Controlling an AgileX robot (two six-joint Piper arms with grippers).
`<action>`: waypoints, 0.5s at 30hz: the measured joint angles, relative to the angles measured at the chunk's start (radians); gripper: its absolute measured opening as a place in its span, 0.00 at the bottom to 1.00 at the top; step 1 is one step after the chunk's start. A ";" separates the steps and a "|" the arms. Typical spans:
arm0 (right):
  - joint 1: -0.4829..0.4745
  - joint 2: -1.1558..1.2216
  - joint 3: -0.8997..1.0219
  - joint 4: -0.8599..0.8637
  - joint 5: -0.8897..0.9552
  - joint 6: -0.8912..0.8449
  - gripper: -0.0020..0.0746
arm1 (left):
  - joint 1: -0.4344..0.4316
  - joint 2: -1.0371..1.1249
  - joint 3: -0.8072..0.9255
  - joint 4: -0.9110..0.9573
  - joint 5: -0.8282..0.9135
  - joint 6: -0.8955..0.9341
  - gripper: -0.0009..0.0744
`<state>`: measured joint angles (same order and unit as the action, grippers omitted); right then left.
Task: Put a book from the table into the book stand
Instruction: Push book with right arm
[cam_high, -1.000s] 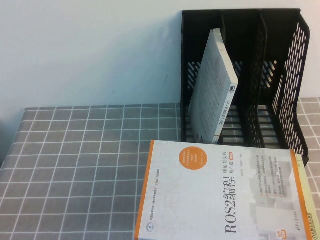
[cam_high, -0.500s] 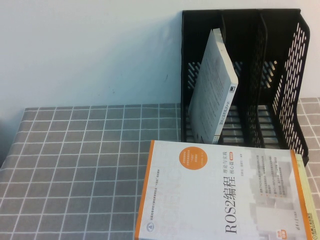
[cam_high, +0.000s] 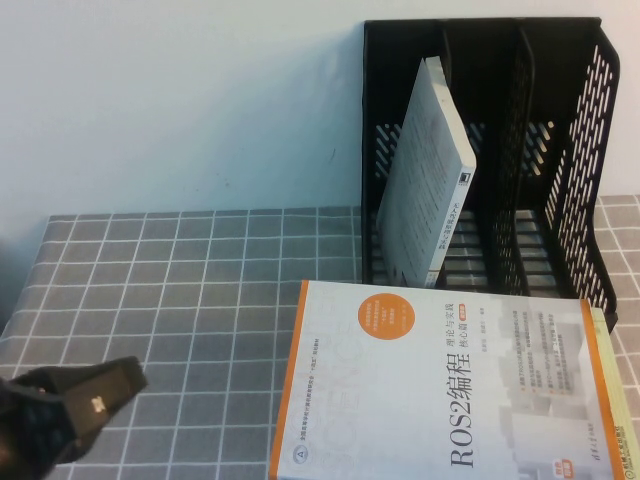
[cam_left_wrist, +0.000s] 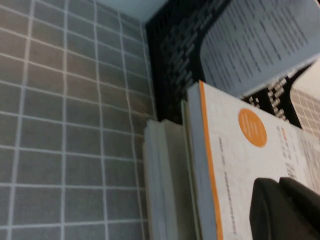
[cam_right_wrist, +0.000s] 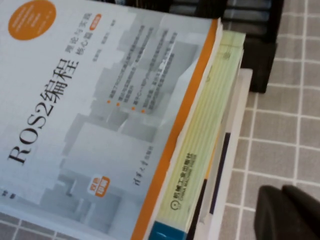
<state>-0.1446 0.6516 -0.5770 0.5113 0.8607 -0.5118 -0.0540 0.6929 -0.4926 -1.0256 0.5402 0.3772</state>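
A stack of books lies at the table's front right, with a white and orange "ROS2" book (cam_high: 440, 390) on top; the book also shows in the left wrist view (cam_left_wrist: 235, 150) and in the right wrist view (cam_right_wrist: 90, 115). The black book stand (cam_high: 575, 130) stands behind the stack, and a grey-white book (cam_high: 425, 170) leans in its left compartment. My left gripper (cam_high: 125, 378) is at the front left, apart from the stack, and its fingers (cam_left_wrist: 280, 200) are shut and empty. My right gripper (cam_right_wrist: 282, 192) is shut and empty over the tablecloth beside the stack's right edge; it is out of the high view.
A green-spined book (cam_right_wrist: 205, 145) and thinner books lie under the top book. The grey checked tablecloth (cam_high: 180, 290) covers the table. A pale wall (cam_high: 180, 100) stands behind. The stand's middle and right compartments hold nothing.
My left arm has come into the high view at the front left corner. The books and the stand have not moved.
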 joint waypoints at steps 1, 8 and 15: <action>0.000 0.044 0.000 0.009 0.000 -0.006 0.02 | -0.002 0.035 -0.002 -0.053 0.035 0.060 0.01; 0.000 0.293 0.000 0.175 -0.005 -0.167 0.02 | -0.002 0.237 -0.006 -0.310 0.251 0.388 0.01; 0.000 0.418 0.000 0.266 -0.039 -0.293 0.02 | -0.002 0.341 -0.010 -0.437 0.283 0.480 0.01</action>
<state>-0.1446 1.0696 -0.5774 0.7771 0.8216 -0.8053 -0.0561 1.0338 -0.5029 -1.4622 0.8230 0.8568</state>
